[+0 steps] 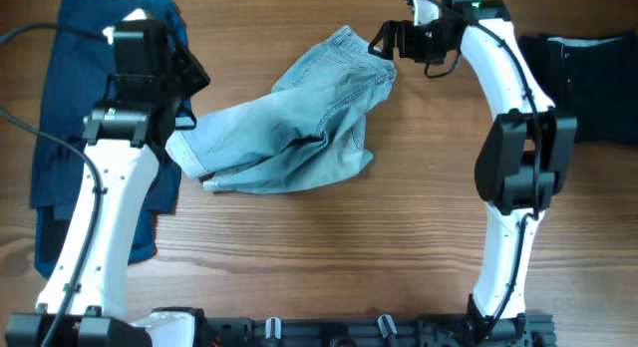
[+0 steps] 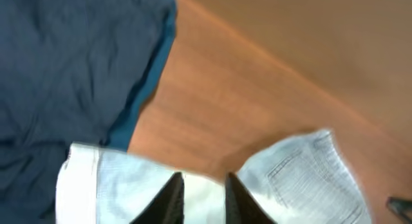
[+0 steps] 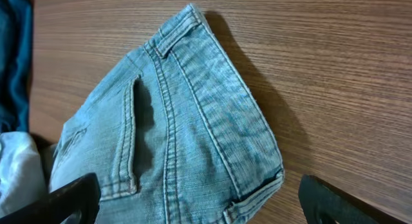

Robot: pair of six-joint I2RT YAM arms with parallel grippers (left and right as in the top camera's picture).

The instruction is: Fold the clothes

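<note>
The pale denim shorts lie crumpled in the middle of the wooden table. Their cuffed hem end points left and the waistband end points to the far right. My left gripper is raised near the hem end. In the left wrist view its jaws stand close together, with bright pale fabric showing between and around them; a grip cannot be made out. My right gripper hovers open at the waistband corner. Its two fingers stand wide on either side of the denim, apart from it.
A pile of dark navy garments lies at the left edge, partly under my left arm, and shows in the left wrist view. Another dark garment sits at the far right. Bare wood spans the front of the table.
</note>
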